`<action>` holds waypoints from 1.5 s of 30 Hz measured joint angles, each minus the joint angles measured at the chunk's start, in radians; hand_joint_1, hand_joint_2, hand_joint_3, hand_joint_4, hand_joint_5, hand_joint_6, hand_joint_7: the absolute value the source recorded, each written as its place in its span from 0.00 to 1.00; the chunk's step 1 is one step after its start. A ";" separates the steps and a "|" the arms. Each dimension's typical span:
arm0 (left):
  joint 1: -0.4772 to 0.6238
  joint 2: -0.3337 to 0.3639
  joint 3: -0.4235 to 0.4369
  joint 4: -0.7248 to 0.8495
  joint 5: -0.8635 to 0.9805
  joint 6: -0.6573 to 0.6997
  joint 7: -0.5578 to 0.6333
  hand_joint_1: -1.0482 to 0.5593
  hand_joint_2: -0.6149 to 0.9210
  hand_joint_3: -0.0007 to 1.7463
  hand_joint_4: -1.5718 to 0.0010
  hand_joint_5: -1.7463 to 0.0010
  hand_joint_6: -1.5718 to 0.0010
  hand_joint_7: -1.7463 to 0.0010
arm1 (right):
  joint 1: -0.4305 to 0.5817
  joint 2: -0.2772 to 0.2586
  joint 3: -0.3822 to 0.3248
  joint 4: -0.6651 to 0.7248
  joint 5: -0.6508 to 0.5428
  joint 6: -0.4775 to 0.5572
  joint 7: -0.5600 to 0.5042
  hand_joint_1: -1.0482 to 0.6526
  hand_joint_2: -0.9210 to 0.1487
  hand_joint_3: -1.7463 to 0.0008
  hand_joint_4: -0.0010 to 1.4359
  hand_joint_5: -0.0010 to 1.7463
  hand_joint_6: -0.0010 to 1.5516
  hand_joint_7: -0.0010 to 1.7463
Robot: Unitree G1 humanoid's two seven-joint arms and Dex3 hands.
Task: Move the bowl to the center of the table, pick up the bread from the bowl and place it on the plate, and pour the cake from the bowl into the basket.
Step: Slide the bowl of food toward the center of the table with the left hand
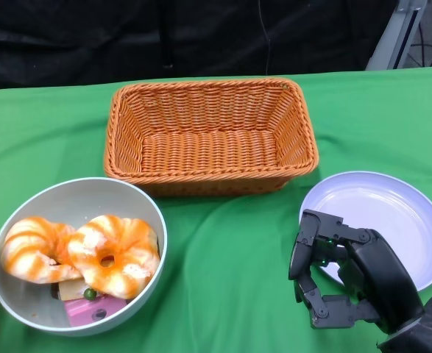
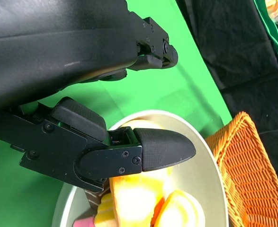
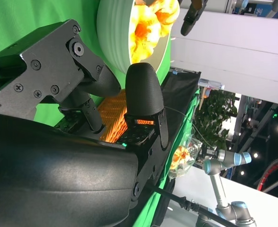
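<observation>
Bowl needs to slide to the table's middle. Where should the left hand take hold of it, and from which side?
Grip the bowl by its bare rim on the robot's left, coming in from that side, where the left hand already sits at the wall. The rim is thin and open there; the bread fills the middle, so fingers inside should stay shallow. A low slide looks safest.

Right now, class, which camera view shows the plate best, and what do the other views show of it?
The head view: the plate lies nearly whole on the green cloth, only its near edge hidden behind the right hand. Neither wrist view shows the plate.
</observation>
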 measured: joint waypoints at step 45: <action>0.130 0.084 -0.051 -0.618 -0.309 0.919 -0.192 0.09 1.00 0.38 1.00 1.00 1.00 1.00 | -0.018 0.004 0.004 0.017 -0.031 -0.033 -0.026 0.59 0.39 0.27 0.56 1.00 0.42 0.92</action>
